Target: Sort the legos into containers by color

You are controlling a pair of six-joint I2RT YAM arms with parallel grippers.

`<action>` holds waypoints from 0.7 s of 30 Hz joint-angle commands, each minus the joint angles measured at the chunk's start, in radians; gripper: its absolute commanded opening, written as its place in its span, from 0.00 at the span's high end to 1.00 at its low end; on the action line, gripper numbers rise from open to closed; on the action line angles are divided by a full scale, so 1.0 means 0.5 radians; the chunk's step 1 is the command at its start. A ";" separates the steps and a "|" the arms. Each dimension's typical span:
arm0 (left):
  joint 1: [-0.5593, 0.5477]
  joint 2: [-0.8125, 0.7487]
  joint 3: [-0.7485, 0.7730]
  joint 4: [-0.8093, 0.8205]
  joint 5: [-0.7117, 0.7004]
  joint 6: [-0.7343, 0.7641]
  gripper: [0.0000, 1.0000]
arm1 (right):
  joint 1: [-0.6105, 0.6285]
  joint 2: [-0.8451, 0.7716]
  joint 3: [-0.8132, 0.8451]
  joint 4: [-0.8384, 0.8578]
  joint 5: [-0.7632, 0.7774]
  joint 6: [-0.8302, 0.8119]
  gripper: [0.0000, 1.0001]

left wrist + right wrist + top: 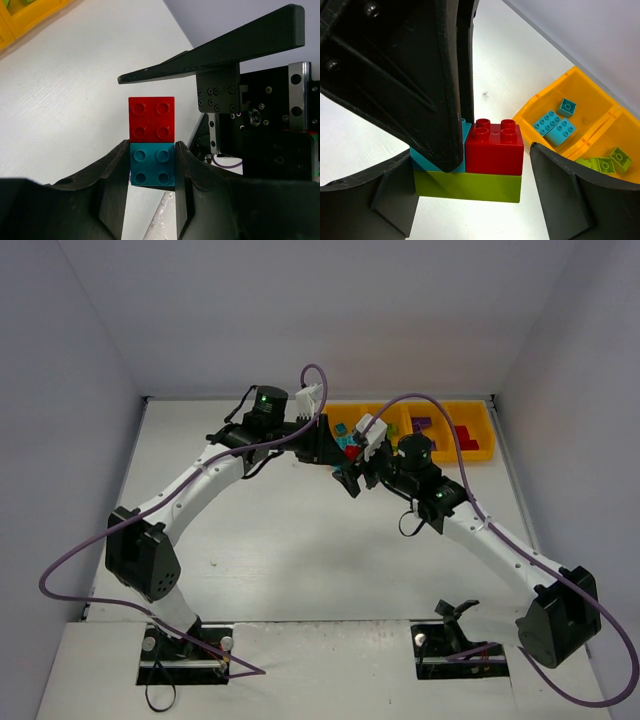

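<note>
A small stack of three legos is held over the counter (300, 540), near the tray (530, 112). The stack is made of one teal brick (152, 167), one red brick (151, 118) and one lime green brick (467, 186). The teal brick is clenched between the two fingers of the left end effector (152, 155), so the stack is kept from falling. The right end effector (471, 170) is placed around the red and lime green bricks. Its fingers are spread and a gap is seen beside the red brick, so nothing is gripped by it. The stack is likely held at one side so that the other bricks can be pulled off, since each color must go in its own space.

Two end effectors and one tray are counted. In one space of the tray three teal legos (554, 125) are lying. In the next space about three lime green legos (605, 162) are seen, partly cut off. From above, purple legos (422, 426) and red legos (466, 435) are seen in two more spaces, too small to be counted.
</note>
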 commanded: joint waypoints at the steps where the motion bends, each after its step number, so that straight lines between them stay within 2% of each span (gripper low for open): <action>1: 0.034 -0.159 0.105 0.063 0.071 0.055 1.00 | 0.006 -0.097 0.019 0.101 0.032 -0.036 0.21; 21: 0.074 -0.168 0.102 0.087 0.105 0.025 1.00 | 0.000 -0.122 0.001 0.092 0.017 -0.008 0.22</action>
